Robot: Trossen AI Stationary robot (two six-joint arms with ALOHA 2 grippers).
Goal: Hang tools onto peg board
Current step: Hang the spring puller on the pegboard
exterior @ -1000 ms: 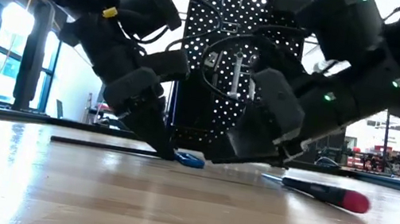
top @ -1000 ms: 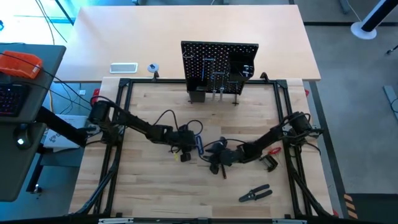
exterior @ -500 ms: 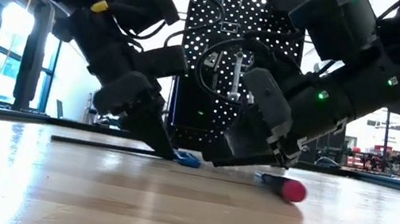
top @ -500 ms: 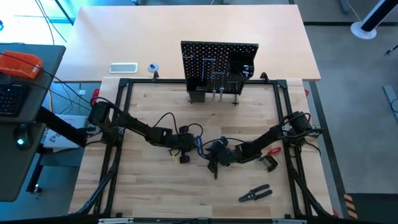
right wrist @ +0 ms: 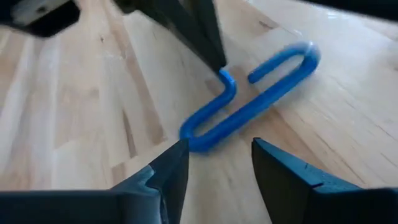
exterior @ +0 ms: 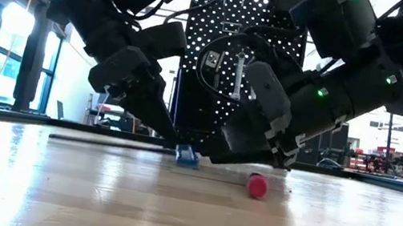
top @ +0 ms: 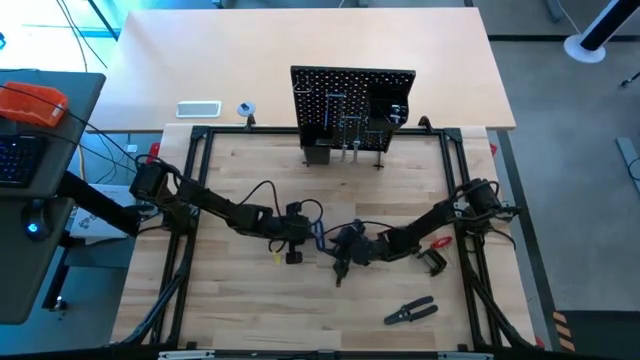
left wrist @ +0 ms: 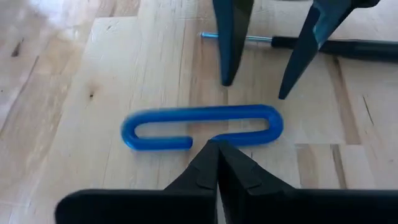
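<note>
High view: table [top: 250,320] of pale wood in a black frame. Peg board [top: 352,103] upright at the far edge, hooks carrying a few silver tools, black bin [top: 392,100] on one side. Both arms reaching to the middle. Left gripper [top: 312,234] and right gripper [top: 331,240] meeting at the blue key [top: 320,237], held there tilted up off the wood, well apart from the board. Screwdriver [top: 341,272] just beside the right gripper, pointing toward the near edge. Pliers [top: 412,312] near the front right. Red-and-black clamp [top: 435,252] under the right arm. Beyond the frame, white tray [top: 199,108] and tape roll [top: 246,109] on the desk. No legible writing anywhere.

Low view: left gripper [exterior: 177,143] coming down to the table, tips at the blue key [exterior: 188,156]. Right gripper [exterior: 215,157] just beside it, low over the wood. Red screwdriver handle end [exterior: 256,186] facing the camera. Peg board [exterior: 241,70] behind both arms.

Left wrist view: left gripper [left wrist: 216,146] with jaws pressed together, pinching the key's [left wrist: 202,127] short free end. Key a long blue loop held just above the wood. Right fingers [left wrist: 231,43] standing spread beyond it, screwdriver shaft [left wrist: 249,40] past them.

Right wrist view: right gripper [right wrist: 219,152] with jaws spread, the key's [right wrist: 252,99] rounded end between the tips, not gripped. Left fingertips [right wrist: 214,59] on the key's bent end.
</note>
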